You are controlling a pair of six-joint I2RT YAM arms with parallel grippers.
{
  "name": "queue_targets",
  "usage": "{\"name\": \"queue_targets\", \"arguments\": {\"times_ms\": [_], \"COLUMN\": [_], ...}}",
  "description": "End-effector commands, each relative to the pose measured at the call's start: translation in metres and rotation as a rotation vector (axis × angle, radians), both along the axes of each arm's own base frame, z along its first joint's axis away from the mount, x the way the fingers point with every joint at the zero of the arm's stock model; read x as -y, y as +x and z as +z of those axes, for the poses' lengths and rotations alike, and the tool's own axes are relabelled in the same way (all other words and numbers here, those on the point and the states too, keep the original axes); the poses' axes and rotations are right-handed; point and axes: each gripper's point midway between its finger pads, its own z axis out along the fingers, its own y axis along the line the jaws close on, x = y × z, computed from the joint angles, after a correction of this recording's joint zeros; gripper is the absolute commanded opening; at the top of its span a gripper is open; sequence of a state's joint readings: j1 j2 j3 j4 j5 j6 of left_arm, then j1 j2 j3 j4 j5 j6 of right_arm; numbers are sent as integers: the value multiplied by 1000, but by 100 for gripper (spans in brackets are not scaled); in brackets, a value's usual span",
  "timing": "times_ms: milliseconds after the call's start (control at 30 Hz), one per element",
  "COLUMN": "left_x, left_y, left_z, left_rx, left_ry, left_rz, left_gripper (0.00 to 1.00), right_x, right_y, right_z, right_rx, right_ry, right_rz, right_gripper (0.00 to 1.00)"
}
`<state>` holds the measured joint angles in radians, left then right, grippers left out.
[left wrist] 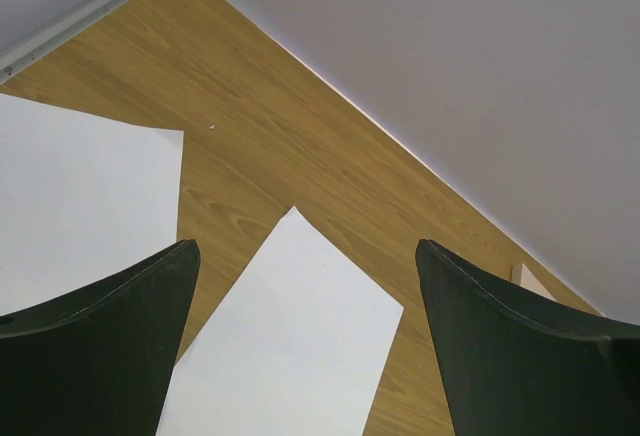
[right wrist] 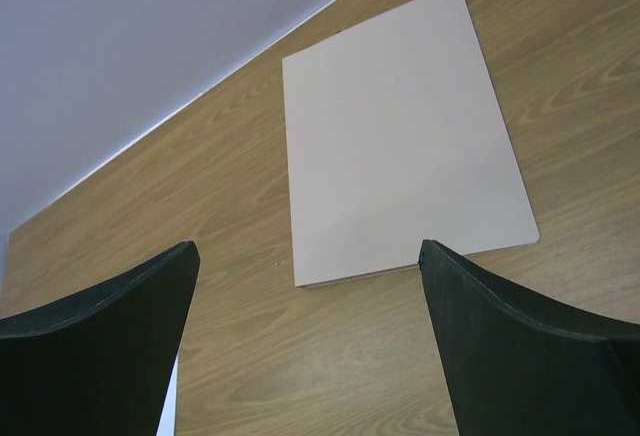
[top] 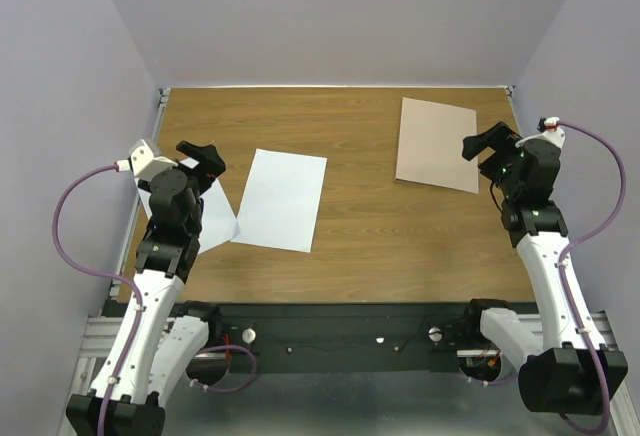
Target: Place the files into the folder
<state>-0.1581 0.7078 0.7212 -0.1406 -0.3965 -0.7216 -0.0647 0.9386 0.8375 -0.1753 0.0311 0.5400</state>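
Note:
Two white files lie flat on the left of the wooden table: one [top: 280, 199] near the middle-left, one [top: 214, 218] partly hidden under my left arm. Both show in the left wrist view, one at the centre [left wrist: 290, 346] and one at the left [left wrist: 80, 196]. The tan folder [top: 437, 143] lies closed and flat at the far right, and shows at the centre of the right wrist view [right wrist: 400, 136]. My left gripper [top: 200, 161] hovers open and empty above the files [left wrist: 305, 248]. My right gripper [top: 487, 144] hovers open and empty beside the folder's near right edge [right wrist: 308, 248].
Grey walls enclose the table [top: 360, 226] on the left, back and right. A metal rail [top: 161, 106] runs along the left edge. A corner of the folder [left wrist: 530, 281] shows in the left wrist view. A sliver of a white sheet [right wrist: 168, 411] shows in the right wrist view.

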Motion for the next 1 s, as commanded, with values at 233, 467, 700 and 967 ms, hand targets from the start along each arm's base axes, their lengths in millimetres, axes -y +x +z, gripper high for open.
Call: {"name": "queue_targets", "arguments": {"times_ms": [233,467,700,967], "left_x": [-7,-5,0,4], "left_y": [-3,0,13,25], "left_z": [-15,-17,-28,-41], "left_rx": [-47,-51,-95,-140], "left_ry": [3,1,14,32], "left_rz": [39,28,7,-11], "left_gripper": [98,98,98,98], "right_x": [-2,3,17,53], "right_y": [-2,3,75,181], "right_z": [5,-10,-60,-117], "right_rx": [29,-2,-193,-320], "right_ry": [0,13,-30,-70], "right_rz": [10,-24,-56,-68], "right_gripper": [100,100,100,100]}}
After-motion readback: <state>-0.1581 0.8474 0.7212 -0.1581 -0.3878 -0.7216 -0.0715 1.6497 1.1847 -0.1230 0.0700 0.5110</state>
